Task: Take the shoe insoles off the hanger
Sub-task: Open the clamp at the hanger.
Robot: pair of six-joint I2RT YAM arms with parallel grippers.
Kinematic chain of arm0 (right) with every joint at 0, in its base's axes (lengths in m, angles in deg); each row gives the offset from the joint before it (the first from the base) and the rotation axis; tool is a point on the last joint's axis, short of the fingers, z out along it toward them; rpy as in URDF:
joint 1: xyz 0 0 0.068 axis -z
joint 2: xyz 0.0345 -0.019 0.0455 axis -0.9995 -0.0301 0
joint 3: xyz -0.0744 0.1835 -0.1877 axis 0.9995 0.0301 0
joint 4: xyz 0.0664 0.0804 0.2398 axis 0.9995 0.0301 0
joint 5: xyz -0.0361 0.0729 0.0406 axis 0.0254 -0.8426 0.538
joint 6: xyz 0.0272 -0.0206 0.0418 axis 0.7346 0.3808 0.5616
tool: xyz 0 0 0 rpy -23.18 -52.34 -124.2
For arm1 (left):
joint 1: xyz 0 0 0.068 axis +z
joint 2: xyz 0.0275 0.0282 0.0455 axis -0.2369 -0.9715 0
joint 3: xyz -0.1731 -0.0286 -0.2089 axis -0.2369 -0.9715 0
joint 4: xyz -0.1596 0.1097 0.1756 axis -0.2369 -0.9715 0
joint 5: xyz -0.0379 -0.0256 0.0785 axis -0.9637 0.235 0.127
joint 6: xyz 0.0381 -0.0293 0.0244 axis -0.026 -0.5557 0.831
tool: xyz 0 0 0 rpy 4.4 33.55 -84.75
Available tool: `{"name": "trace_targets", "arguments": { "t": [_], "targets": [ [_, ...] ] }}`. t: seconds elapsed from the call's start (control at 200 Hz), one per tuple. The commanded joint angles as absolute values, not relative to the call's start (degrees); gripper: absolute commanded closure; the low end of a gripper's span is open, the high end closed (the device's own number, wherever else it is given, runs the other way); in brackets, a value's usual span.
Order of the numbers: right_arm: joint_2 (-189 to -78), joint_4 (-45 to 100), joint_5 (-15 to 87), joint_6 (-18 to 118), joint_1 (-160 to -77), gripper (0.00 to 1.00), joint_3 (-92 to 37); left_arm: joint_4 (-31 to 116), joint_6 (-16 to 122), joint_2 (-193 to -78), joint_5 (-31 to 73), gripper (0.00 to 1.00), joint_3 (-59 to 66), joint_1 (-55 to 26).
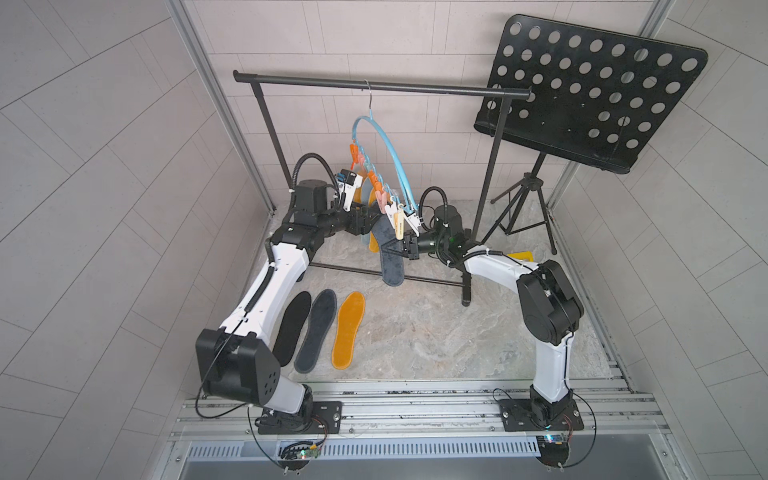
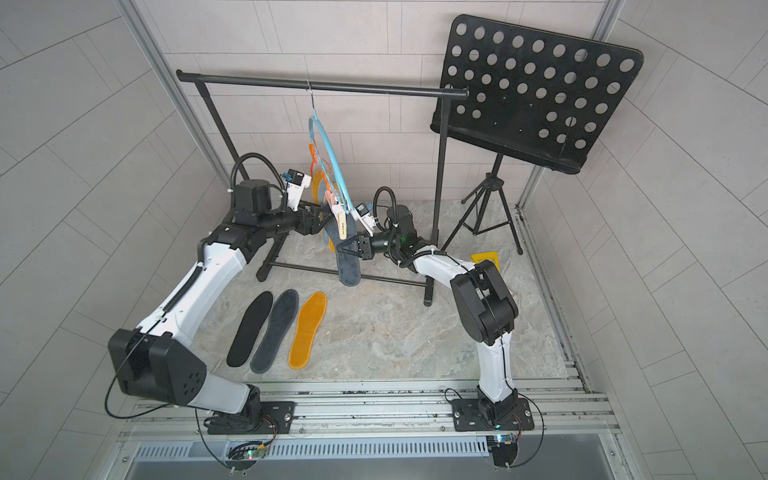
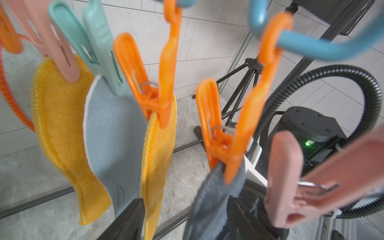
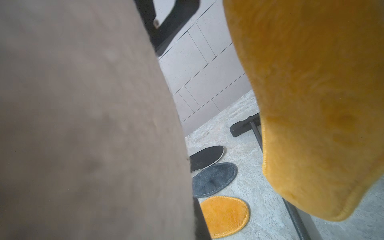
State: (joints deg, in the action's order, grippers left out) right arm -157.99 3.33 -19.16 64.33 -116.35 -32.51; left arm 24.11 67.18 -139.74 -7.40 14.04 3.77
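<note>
On the tabletop (image 1: 436, 332), black insole (image 1: 292, 328), dark grey insole (image 1: 316, 330) and orange-yellow insole (image 1: 349, 330) are lying flat, done. Right gripper (image 1: 392, 246) is pinching the hanging grey insole (image 1: 390, 268), orange clip (image 3: 226, 143) still biting it; left gripper (image 3: 186, 216) is standing spread alongside. Grey-blue insole (image 3: 112, 128) and more are waiting on the light-blue hanger (image 1: 395, 158).

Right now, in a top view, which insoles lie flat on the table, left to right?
black insole → dark grey insole → orange insole
</note>
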Motion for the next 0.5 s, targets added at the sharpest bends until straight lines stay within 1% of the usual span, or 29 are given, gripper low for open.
{"name": "trace_targets", "arguments": {
  "t": [0.0, 0.13, 0.25, 0.34, 0.495],
  "targets": [
    [-155.3, 8.6, -21.6, 62.2, -116.4, 0.98, -33.0, 26.9, 66.7, -143.6, -14.9, 0.31, 17.6, 4.5],
    [-154.0, 13.2, -22.3, 59.0, -116.4, 0.98, -32.6, 28.9, 65.4, -147.6, -20.6, 0.32, 21.6, 4.6],
    [-153.2, 13.4, -22.4, 58.7, -116.4, 0.98, -31.5, 30.8, 64.5, -149.7, -25.6, 0.32, 24.2, 4.6],
    [-152.9, 13.4, -22.8, 58.7, -116.5, 0.99, -31.2, 36.1, 61.0, -150.7, -29.4, 0.32, 24.8, 4.6],
    [-152.8, 13.8, -23.4, 58.7, -116.6, 0.99, -31.2, 42.1, 56.0, -152.8, -32.6, 0.32, 26.5, 4.6]
  ]
}}
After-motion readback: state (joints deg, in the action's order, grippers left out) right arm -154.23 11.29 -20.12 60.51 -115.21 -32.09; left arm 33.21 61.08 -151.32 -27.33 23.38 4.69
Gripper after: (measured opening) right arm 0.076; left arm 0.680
